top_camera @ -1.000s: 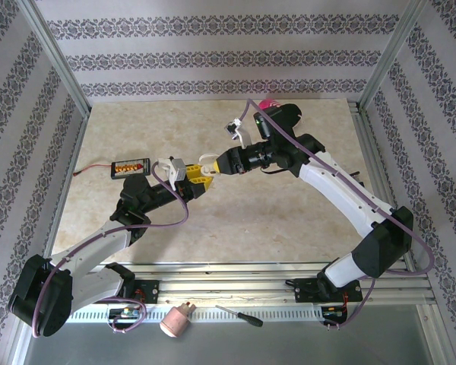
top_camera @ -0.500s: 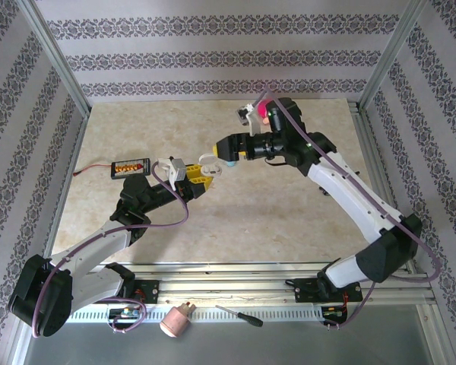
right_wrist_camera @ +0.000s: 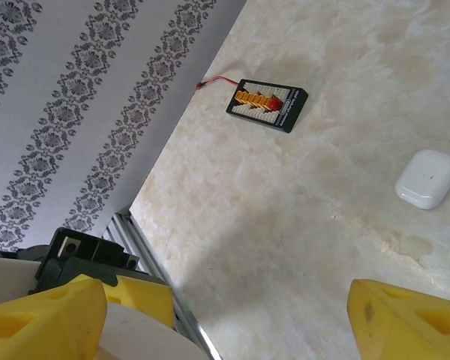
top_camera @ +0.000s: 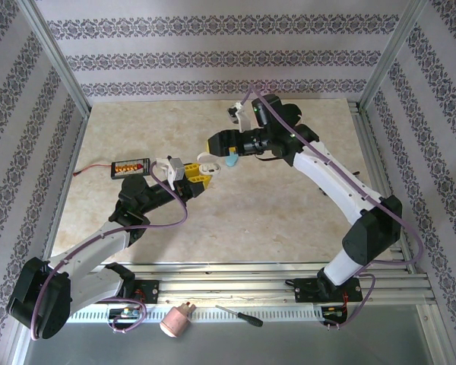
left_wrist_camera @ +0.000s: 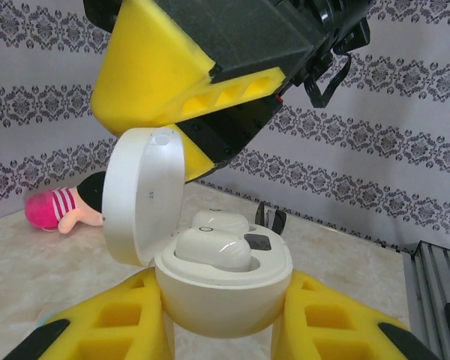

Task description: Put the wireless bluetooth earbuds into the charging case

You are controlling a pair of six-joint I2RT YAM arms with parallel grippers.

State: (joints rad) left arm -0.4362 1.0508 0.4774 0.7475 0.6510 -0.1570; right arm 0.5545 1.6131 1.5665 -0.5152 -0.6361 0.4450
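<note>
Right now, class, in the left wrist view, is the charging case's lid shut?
No: the lid stands swung up and open beside the charging case, with white earbuds seated in it.

charging case (left_wrist_camera: 210, 300) white | earbuds (left_wrist_camera: 214, 251) white | left gripper (left_wrist_camera: 223, 319) and right gripper (right_wrist_camera: 225, 322) yellow, black | counter (top_camera: 273, 213) beige, marbled | walls (top_camera: 213, 61) pale grey, dark damask stripes | plush toy (left_wrist_camera: 52, 210) pink, white-striped | circuit board (right_wrist_camera: 266, 105) black, orange, red lead
</note>
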